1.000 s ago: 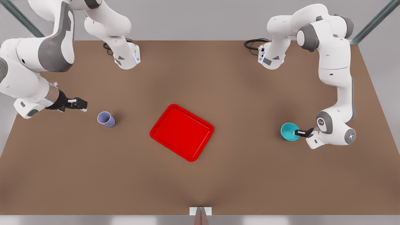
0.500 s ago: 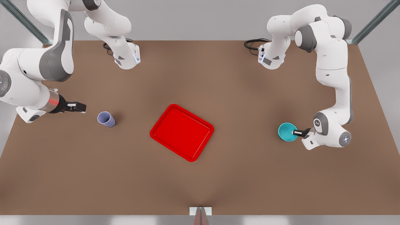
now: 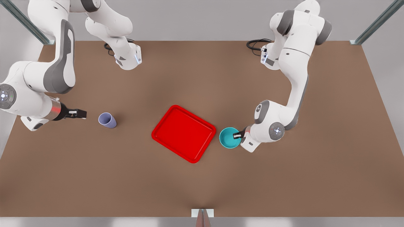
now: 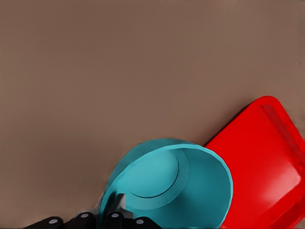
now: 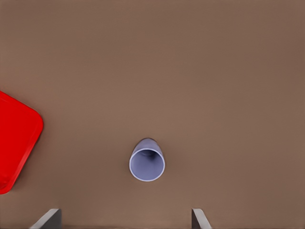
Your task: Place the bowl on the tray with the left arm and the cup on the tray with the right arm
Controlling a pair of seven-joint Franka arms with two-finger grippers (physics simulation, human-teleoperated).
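Front view had the brown desk (image 3: 202,183) carrying everything, both arm bases bolted along its far edge. Red tray (image 3: 183,133) sat near the desk's centre, turned at an angle, nothing on it yet.

Left arm (image 3: 293,78) reached in from the far edge toward the centre. Left gripper (image 3: 237,136) was clamped on the rim of the teal bowl (image 3: 229,137), one finger inside the wall, one outside. Bowl was just beside the tray's edge on the side toward the front view's right, not over it yet. Left wrist view confirmed: bowl (image 4: 171,186) pinched at the rim, tray (image 4: 267,162) right next to it.

Right arm (image 3: 34,85) was over the desk edge at the front view's left. Right gripper (image 3: 80,113) was wide, near the lavender cup (image 3: 107,120) but apart from it, nothing held. Cup stood upright, well apart from the tray. Right wrist view had the cup (image 5: 147,163) roughly centred between the fingertips (image 5: 47,218).

Step in hand, as I read it: carry the bowl onto the tray. To do it well: clear the raised rim before crossing, keep the bowl level since a one-sided rim pinch can let it swing, set down well inside the rim, leave room for the cup.
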